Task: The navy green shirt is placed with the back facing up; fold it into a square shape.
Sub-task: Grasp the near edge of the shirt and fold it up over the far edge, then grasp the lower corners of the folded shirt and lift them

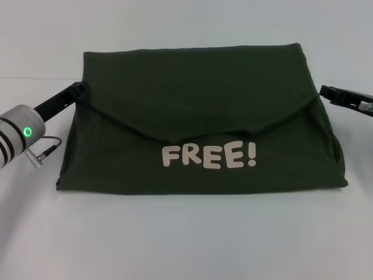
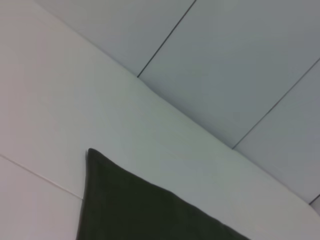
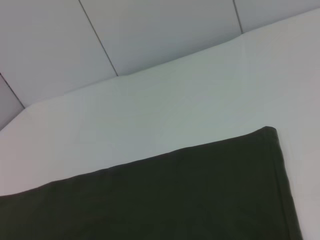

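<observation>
The navy green shirt (image 1: 198, 111) lies on the white table (image 1: 186, 239), folded into a wide rectangle. Its far part is folded forward, and that flap's edge forms a shallow V above a pale "FREE!" print (image 1: 208, 156). My left gripper (image 1: 80, 90) is at the shirt's far left corner, touching its edge. Just off the right edge is my right gripper (image 1: 327, 93), near the far right corner. A corner of the shirt (image 2: 130, 210) shows in the left wrist view. The right wrist view shows the shirt's (image 3: 175, 200) straight far edge and a corner.
Bare white table surrounds the shirt on every side, with a wide strip in front. My left arm's silver wrist (image 1: 20, 131) with a green light and a cable (image 1: 46, 150) sits at the left. A pale panelled wall (image 3: 150, 35) stands behind the table.
</observation>
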Available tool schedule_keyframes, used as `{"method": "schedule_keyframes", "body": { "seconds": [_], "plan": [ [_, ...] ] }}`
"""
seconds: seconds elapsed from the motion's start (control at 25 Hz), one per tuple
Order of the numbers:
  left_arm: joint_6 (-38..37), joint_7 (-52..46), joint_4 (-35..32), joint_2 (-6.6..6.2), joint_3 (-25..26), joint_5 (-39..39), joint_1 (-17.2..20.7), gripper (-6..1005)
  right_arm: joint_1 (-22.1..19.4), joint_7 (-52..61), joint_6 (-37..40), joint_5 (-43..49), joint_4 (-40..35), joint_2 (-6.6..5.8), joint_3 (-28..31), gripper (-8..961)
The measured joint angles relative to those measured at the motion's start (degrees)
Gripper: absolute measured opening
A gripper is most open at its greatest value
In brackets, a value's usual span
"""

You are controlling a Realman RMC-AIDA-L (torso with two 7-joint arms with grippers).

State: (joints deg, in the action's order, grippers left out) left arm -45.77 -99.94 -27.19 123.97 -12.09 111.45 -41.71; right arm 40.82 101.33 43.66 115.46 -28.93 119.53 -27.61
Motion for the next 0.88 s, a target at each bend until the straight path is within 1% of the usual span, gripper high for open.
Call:
{"method": "schedule_keyframes", "body": {
  "seconds": [0.04,0.08,0.2,0.32,0.44,0.52,0.64,0.76,0.88],
  "plan": [
    [0.18,2.88,1.29,0.03,0.06,-3.18,0.37,87,-0.13,-0.15,-0.03,0.0,0.01,0.0,-0.06,124],
    [0.19,3.92,1.75,0.03,0.14,-4.29,0.53,89,-0.28,-0.46,-0.09,0.0,0.01,0.0,-0.08,127],
    [0.19,7.13,2.68,0.15,0.33,-7.73,1.27,94,-0.7,-1.93,0.32,-0.16,0.13,0.0,-0.08,243],
    [0.01,8.71,3.34,0.2,0.4,-10.32,2.3,176,-1.66,-2.21,1.26,-1.32,0.23,0.0,-0.06,359],
    [-2.65,8.17,3.32,-0.04,0.3,-10.88,3.66,258,-3.5,-2.23,5.01,-3.96,-0.1,-0.09,0.15,417],
    [-8.5,5.77,2.6,-0.34,0.27,-10.81,5.4,369,-5.51,-2.23,9.56,-6.42,-0.43,-0.63,0.29,456],
    [-18.01,1.78,0.71,-0.93,-0.53,-9.88,8.1,535,-8.04,-2.23,17.34,-8.62,-0.53,-1.96,0.33,515],
    [-25.19,-2.02,-2.84,-1.49,-1.74,-5.0,10.39,596,-9.67,-2.23,23.41,-8.72,-0.48,-2.82,0.18,573],
    [-31.5,-7.35,-7.05,-2.15,-2.16,3.01,11.92,657,-10.87,-2.28,27.48,-8.45,-0.55,-3.01,-0.09,818]
  ]
}}
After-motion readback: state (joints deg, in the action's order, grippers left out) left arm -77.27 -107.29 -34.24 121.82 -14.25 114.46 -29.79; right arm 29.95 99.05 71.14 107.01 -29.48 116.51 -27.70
